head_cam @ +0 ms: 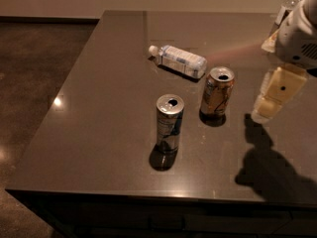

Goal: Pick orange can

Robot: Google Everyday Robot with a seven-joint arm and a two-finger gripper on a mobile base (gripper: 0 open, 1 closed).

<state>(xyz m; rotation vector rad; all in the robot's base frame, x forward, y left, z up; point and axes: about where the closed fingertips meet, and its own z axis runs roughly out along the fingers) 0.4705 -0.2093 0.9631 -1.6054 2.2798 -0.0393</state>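
Observation:
The orange can (217, 94) stands upright on the dark table (99, 108), right of centre, with its silver top and opening showing. My gripper (270, 100) hangs above the table at the right edge of the camera view, a little to the right of the orange can and apart from it. Its shadow falls on the table in front of it.
A slim silver-and-blue can (169, 123) stands upright in front and to the left of the orange can. A clear plastic water bottle (179, 61) lies on its side behind both. The table's left and front edges drop to a dark floor.

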